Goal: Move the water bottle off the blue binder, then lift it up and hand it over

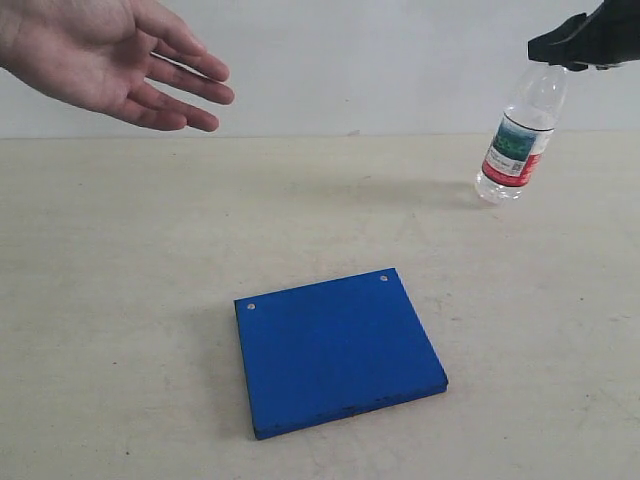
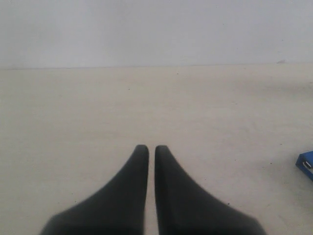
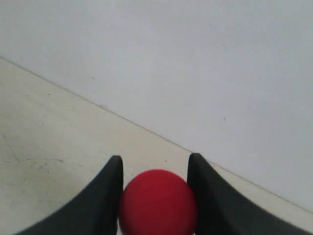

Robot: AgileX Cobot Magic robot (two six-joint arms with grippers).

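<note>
The water bottle hangs slightly tilted at the far right, off the table, held by its cap in my right gripper. In the right wrist view its red cap sits squeezed between the two black fingers of the right gripper. The blue binder lies flat on the table near the front, with nothing on it; one corner of the binder shows in the left wrist view. My left gripper is shut and empty, well above bare table.
A person's open hand reaches in at the upper left, palm up, well away from the bottle. A pale wall runs behind the table's far edge.
</note>
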